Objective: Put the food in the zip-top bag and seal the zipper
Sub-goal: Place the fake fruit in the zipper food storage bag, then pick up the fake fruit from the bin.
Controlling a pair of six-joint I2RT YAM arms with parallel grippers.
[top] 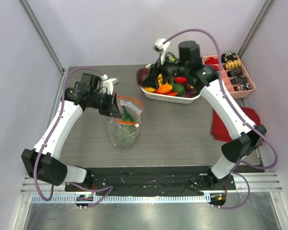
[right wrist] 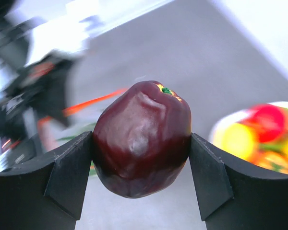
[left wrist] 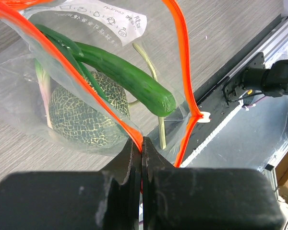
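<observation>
The clear zip-top bag (top: 125, 125) stands open on the table's left half. My left gripper (top: 116, 108) is shut on its orange-red zipper strip (left wrist: 134, 132) at the near rim and holds the mouth open. Inside lie a long dark green cucumber (left wrist: 129, 76) and a round grey-green netted head (left wrist: 84, 110). The zipper's white end piece (left wrist: 204, 116) shows at the right. My right gripper (right wrist: 140, 158) is shut on a round dark red fruit (right wrist: 141, 136), held in the air beside the basket's left end, right of the bag; it also shows in the top view (top: 143, 74).
A white basket (top: 192, 98) of colourful toy produce stands at the back centre. A pink divided tray (top: 249, 91) with small pieces is at the back right. A dark red cloth (top: 223, 127) lies on the right under the right arm.
</observation>
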